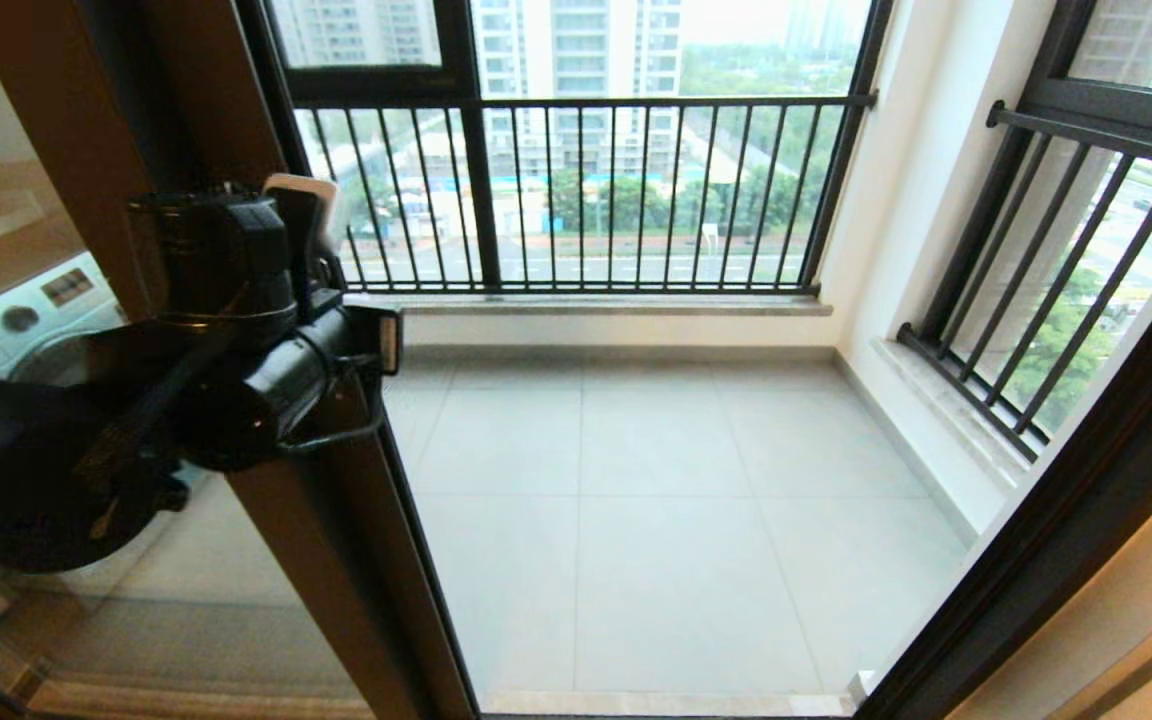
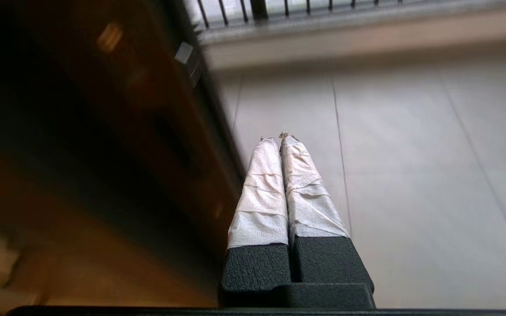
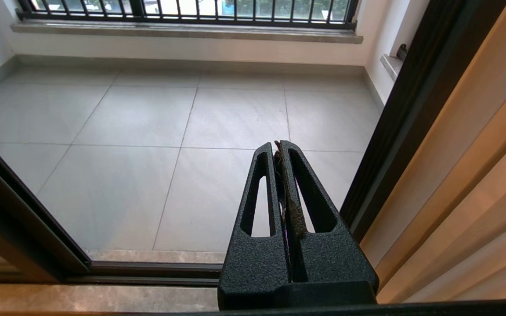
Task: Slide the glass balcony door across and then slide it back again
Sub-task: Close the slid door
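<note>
The glass balcony door (image 1: 266, 560) stands at the left of the head view, and its brown stile runs down past my left arm. The doorway to its right is open. My left gripper (image 1: 304, 215) is raised at the stile's open edge. Its white-wrapped fingers (image 2: 262, 193) are shut on nothing and lie along the brown stile (image 2: 139, 145), which has a dark slot (image 2: 171, 140); whether they touch it I cannot tell. The frosted lettered band does not show. My right gripper (image 3: 278, 147) is shut and empty, raised in front of the open doorway, out of the head view.
Grey tiled balcony floor (image 1: 676, 500) lies beyond the opening. Black-barred windows (image 1: 586, 190) close the far side and the right side (image 1: 1056, 300). The dark door jamb (image 1: 1066, 530) and a beige curtain bound the opening's right. A washing machine (image 1: 26, 310) shows in the door's glass.
</note>
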